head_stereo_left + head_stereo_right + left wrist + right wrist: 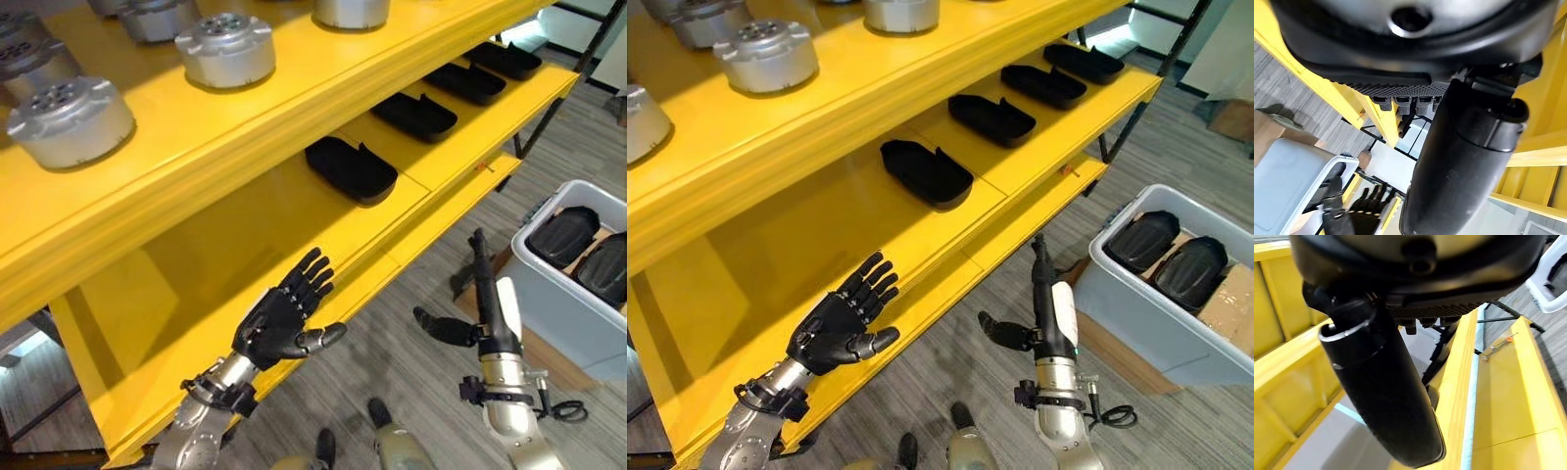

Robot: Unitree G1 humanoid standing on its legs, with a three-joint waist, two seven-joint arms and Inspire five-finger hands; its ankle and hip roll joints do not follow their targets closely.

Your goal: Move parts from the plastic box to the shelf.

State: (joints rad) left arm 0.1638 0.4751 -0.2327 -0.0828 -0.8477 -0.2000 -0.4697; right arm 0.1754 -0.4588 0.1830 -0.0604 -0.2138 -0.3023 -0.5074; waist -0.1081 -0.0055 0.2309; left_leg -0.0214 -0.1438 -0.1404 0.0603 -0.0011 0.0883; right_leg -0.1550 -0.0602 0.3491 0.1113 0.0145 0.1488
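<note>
Looking low in the frame, you see the left hand (279, 323) and right hand (1043, 308) both released, fingers straight, holding nothing. Black parts (1164, 253) lie in the plastic box (1136, 304) at right; four others (926, 171) sit on the yellow shelf (1038, 157).

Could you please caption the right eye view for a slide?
Both hands, left and right, open and empty between shelf and plastic box.

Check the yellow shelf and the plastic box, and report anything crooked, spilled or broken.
Nothing stands out. The black parts lie in a tidy row on the middle level of the yellow shelf, the silver parts sit upright on its top level, and two more black parts rest inside the plastic box. Nothing looks spilled or damaged.
</note>
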